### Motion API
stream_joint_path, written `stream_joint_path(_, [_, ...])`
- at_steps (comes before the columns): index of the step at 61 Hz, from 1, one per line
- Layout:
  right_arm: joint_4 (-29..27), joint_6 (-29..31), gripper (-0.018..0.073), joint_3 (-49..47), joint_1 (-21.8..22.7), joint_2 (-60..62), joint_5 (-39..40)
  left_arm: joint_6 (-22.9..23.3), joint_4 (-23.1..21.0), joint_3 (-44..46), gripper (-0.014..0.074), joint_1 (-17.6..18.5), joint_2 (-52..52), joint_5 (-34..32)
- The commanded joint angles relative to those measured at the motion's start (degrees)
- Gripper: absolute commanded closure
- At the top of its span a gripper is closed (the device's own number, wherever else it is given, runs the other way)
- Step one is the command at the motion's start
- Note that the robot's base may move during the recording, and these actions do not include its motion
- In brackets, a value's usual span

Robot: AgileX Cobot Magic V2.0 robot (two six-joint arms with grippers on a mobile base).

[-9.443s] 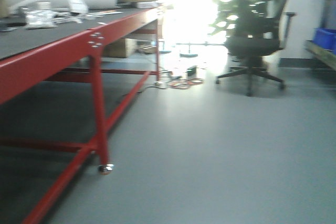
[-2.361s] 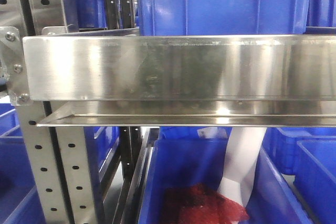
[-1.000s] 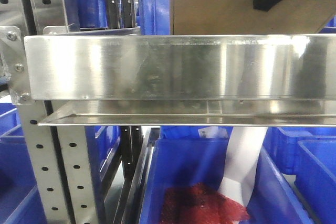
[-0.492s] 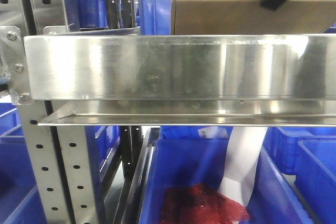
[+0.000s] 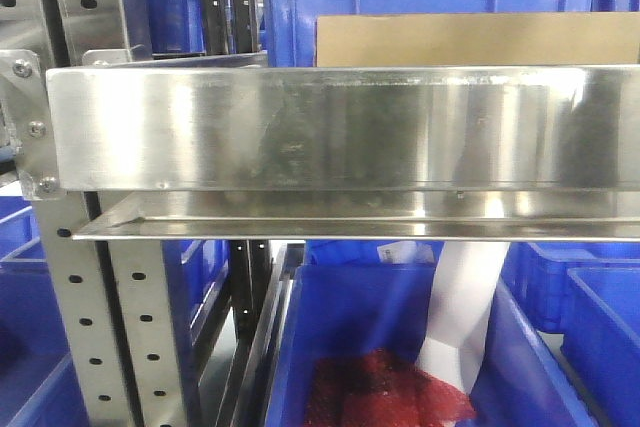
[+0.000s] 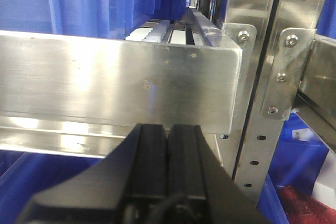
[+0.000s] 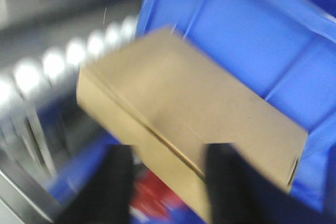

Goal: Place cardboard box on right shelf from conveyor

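Right shelf (image 5: 300, 127): brushed steel, broad front lip. Cardboard box (image 5: 478, 40) on it, behind lip, right side.

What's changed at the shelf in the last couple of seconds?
The cardboard box arrived above the right shelf with a black gripper on its upper right, then dropped lower behind the lip. That gripper is gone from the front view; the right gripper now sits open, fingers apart in front of the box, so it looks released. The shelf and the blue bins below stayed put.

cardboard box (image 5: 478, 39): tan, flat | behind right shelf (image 5: 300, 127) steel lip
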State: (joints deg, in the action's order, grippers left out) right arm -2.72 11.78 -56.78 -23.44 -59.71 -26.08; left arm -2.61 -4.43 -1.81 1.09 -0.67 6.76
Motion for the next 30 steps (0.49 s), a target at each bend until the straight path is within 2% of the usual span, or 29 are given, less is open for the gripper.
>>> stream_joint_path(1, [-0.2, -7.9, 0.0382, 2.8, 0.3, 5.3, 10.0, 0.0, -0.3, -0.4, 0.0712, 0.2, -0.9, -5.0])
stream_joint_path(6, [-0.2, -11.8, 0.0507, 7.1, 0.3, 9.7, 14.4, 0.0, -0.3, -0.4, 0.0713, 0.2, -0.9, -5.0])
stream_joint_path(15, [-0.2, -17.5, 0.0493, 14.1, 0.3, 16.8, 21.6, 0.0, -0.3, -0.4, 0.0713, 0.2, -0.9, -5.0])
stream_joint_path(22, [-0.2, -17.7, 0.0493, 18.5, 0.3, 21.9, 25.1, 0.0, -0.3, -0.4, 0.0713, 0.2, -0.9, -5.0])
stream_joint_path(30, [-0.2, -17.7, 0.0493, 21.2, 0.3, 24.4, 25.2, 0.0, -0.3, -0.4, 0.0713, 0.2, -0.9, -5.0])
